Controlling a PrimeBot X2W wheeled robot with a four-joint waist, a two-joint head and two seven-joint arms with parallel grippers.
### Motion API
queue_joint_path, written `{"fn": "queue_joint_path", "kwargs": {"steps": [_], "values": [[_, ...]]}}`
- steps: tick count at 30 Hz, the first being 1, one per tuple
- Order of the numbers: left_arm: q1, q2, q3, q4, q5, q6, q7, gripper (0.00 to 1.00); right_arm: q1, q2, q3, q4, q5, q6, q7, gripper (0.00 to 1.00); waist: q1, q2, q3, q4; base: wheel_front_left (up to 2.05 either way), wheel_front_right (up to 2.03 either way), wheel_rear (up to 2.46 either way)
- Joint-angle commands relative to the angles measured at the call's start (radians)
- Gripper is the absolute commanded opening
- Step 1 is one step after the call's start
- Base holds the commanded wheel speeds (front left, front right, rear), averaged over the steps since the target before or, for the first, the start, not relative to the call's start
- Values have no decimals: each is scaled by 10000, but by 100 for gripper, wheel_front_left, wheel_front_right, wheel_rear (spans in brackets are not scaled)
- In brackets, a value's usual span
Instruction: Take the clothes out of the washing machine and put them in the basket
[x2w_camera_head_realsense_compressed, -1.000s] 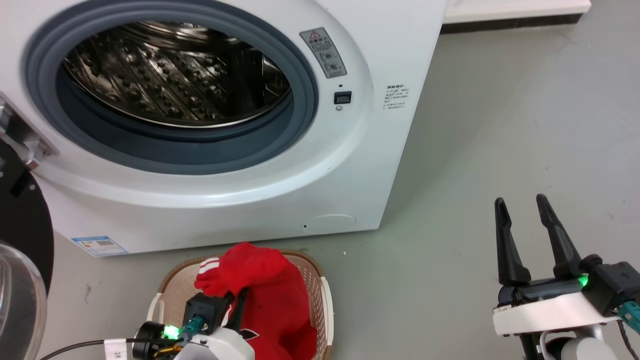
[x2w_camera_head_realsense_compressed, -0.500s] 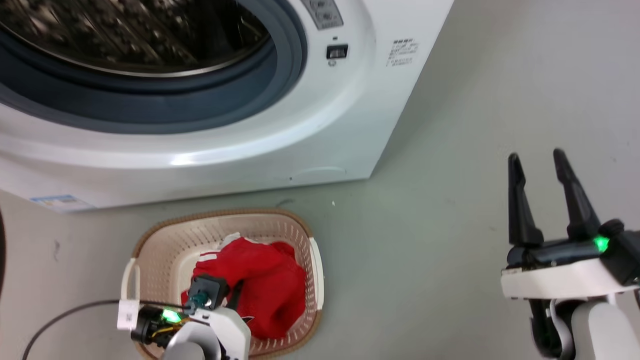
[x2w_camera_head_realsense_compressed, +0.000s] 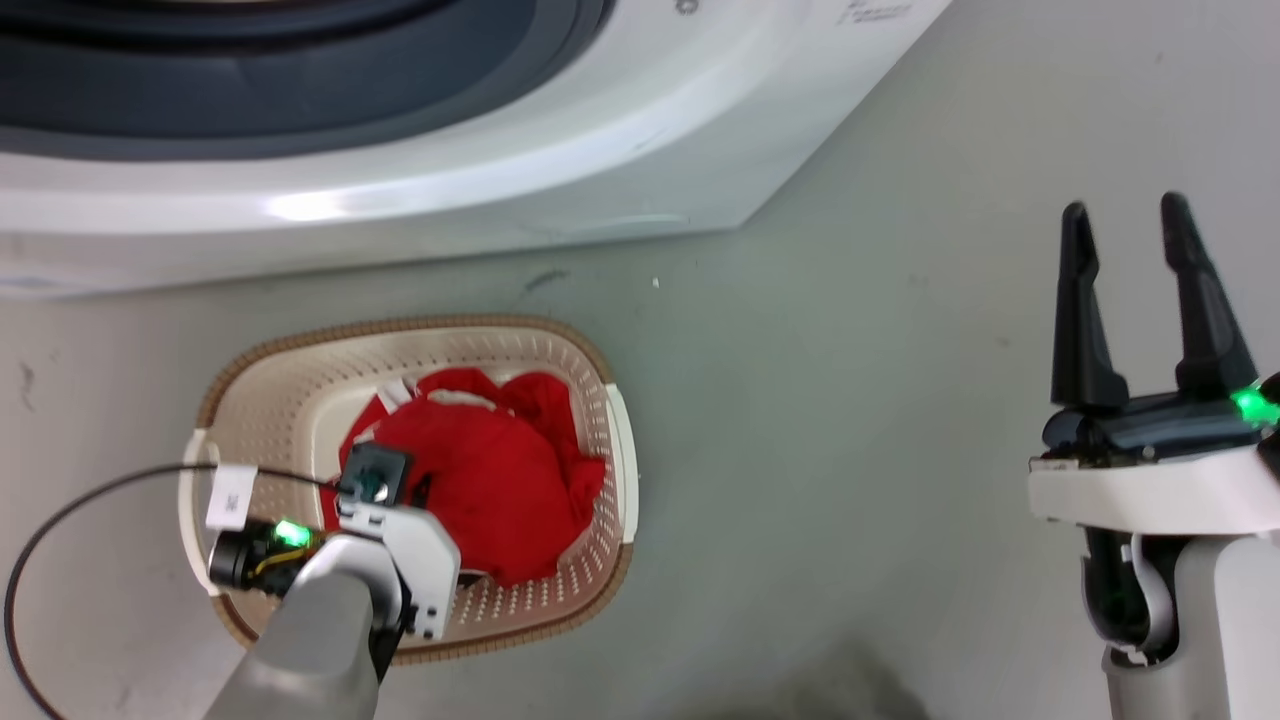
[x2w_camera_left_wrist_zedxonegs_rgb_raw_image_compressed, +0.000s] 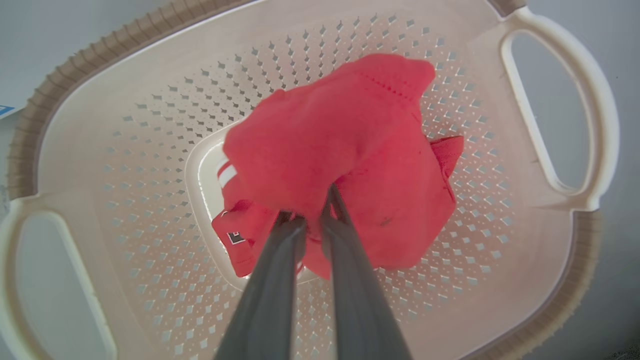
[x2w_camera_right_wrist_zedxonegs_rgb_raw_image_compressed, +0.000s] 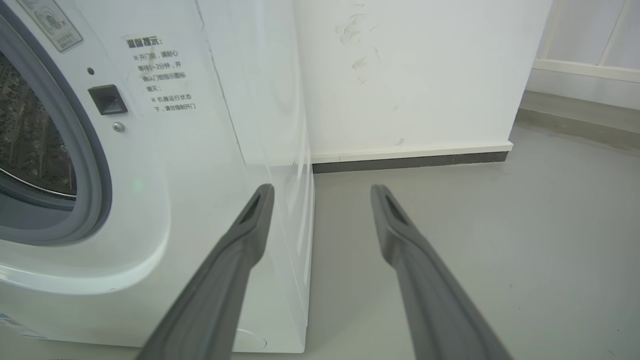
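Grey floor (x2w_camera_head_realsense_compressed: 850, 450) is seen before the white washing machine (x2w_camera_head_realsense_compressed: 520, 190), the cream basket (x2w_camera_head_realsense_compressed: 300, 340) set just in front. Red clothes (x2w_camera_head_realsense_compressed: 500, 480) are bunched inside the basket, pinched between the near-closed fingers of the left gripper (x2w_camera_left_wrist_zedxonegs_rgb_raw_image_compressed: 314, 212). The right gripper (x2w_camera_head_realsense_compressed: 1125, 215) is held over the floor, fingers spread, nothing grasped.

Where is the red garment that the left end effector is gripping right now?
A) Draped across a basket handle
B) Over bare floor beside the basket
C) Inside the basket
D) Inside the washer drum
C: the left wrist view shows the left end effector shut on the red clothes, with the perforated walls of the basket all around them.
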Motion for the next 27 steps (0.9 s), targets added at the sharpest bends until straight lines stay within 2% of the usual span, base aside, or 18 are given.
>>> {"fn": "queue_joint_path", "kwargs": {"steps": [1,8,15,16,17,27], "values": [[-332,1,-9,119,-15,73,56,0,-252,15,-30,-63,24,-7,-19,100,-1,0,598,3,0,0,0],[-1162,55,-210,495,89,308,680,0,-642,15,-126,-247,63,-7,-19,100,-1,0,1501,30,0,0,0],[-1477,46,-324,594,-7,369,850,0,-823,15,-154,-243,36,-7,-18,100,-1,0,1808,60,0,0,0],[-1514,57,-331,597,-4,390,840,4,-853,15,-155,-234,36,-7,-18,100,-1,0,1810,64,0,0,0],[-1556,75,-362,598,21,458,761,100,-881,15,-153,-223,34,-7,-18,100,-1,0,1806,70,0,0,0],[-1013,-19,-436,641,-214,409,558,100,-657,15,-25,-26,17,-7,-18,100,-1,0,1008,136,0,0,0]]}}
